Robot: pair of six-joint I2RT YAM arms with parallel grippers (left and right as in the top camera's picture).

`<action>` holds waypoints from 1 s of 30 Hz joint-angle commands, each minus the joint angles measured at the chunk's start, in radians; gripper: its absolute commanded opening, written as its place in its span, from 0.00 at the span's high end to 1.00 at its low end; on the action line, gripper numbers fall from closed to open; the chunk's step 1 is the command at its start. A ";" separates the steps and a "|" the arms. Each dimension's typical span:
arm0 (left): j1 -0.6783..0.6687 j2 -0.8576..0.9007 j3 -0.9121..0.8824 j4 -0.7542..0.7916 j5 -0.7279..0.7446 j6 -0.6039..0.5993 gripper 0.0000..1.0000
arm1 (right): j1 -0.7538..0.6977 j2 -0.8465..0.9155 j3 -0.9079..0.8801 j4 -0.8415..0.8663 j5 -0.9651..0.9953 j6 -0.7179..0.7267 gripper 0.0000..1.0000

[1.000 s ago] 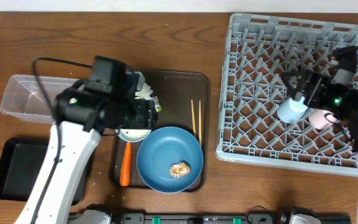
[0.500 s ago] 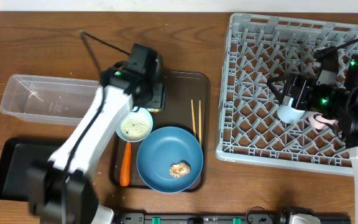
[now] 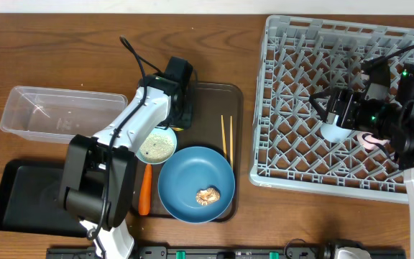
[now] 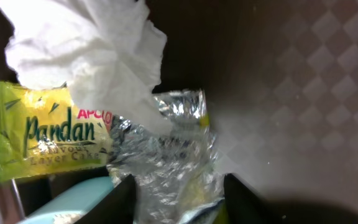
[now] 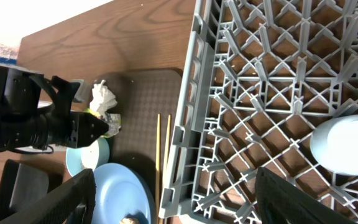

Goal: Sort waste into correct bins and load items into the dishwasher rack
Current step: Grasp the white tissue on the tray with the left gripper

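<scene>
In the left wrist view my left gripper [image 4: 182, 202] is open, its fingers either side of the silver end of the yellow-green snack wrapper [image 4: 42, 140]. The crumpled white paper [image 4: 98, 56] lies on the wrapper. From overhead the left gripper [image 3: 180, 115] hides both. The light blue bowl [image 3: 157, 146] holds rice. The blue plate [image 3: 185, 180] carries the brown lump [image 3: 208, 194]. The carrot [image 3: 145, 191] and the chopsticks [image 3: 226, 137] lie on the serving tray. My right gripper [image 3: 329, 108] is open and empty above the grey rack [image 3: 279, 165], beside the blue cup [image 3: 334, 129] and the pink cup [image 3: 371, 138].
The clear tub [image 3: 49, 111] stands at the left and the flat black tray [image 3: 27, 201] in front of it. The dark brown serving tray [image 3: 214, 97] lies between them and the rack. The left arm stretches across the tray's left side.
My left gripper has swung from over the bowl to the back of the serving tray, onto the wrapper and paper. The right gripper has moved a little to the left.
</scene>
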 commanded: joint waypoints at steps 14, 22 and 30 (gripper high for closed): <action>-0.006 0.006 0.000 0.027 -0.024 0.007 0.94 | 0.016 0.004 -0.006 -0.009 0.039 -0.014 0.26; -0.005 0.009 0.000 0.115 -0.213 0.007 0.83 | 0.016 0.004 -0.006 -0.009 0.054 -0.014 0.26; -0.003 0.076 -0.001 0.185 -0.229 0.007 0.38 | 0.016 0.004 -0.006 -0.018 0.057 -0.014 0.26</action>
